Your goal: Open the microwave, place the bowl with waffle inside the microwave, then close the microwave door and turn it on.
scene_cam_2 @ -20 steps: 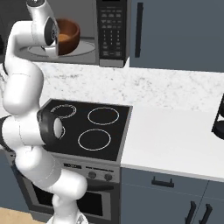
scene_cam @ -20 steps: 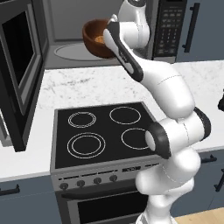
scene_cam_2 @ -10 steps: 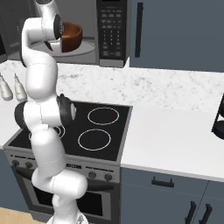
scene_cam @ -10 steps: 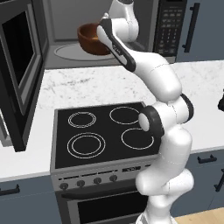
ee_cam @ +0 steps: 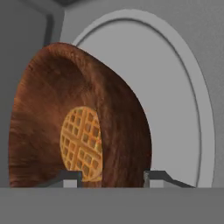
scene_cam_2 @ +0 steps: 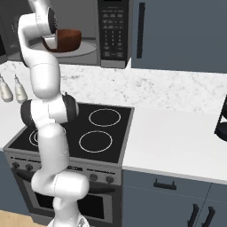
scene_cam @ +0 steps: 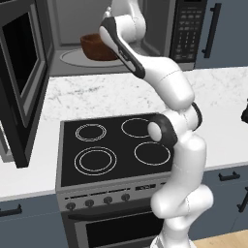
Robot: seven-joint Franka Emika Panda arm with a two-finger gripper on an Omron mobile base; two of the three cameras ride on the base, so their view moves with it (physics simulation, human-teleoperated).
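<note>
The microwave (scene_cam: 186, 29) is mounted on the wall above the counter, and the microwave door (scene_cam: 22, 72) is swung wide open to the left. My gripper (ee_cam: 111, 177) reaches into the grey cavity, open around the rim of the reddish-brown bowl (scene_cam: 97, 46) (scene_cam_2: 68, 40). The bowl (ee_cam: 39, 109) rests on the round glass turntable (ee_cam: 175, 100) (scene_cam: 70, 58). The golden waffle (ee_cam: 81, 144) lies on its bottom. The hand camera looks down into the bowl, with the rim running between the fingertips.
Below the microwave, a black four-ring stove (scene_cam: 114, 150) sits in front of the marble counter (scene_cam_2: 177, 133). Two pale bottles (scene_cam_2: 5, 88) stand at the counter's left. A dark object (scene_cam_2: 221, 119) rests at the far right, under a tall cabinet with a handle (scene_cam_2: 141, 31).
The arm has stretched further into the microwave, carrying the bowl a little left and down onto the turntable. The door has stayed open.
</note>
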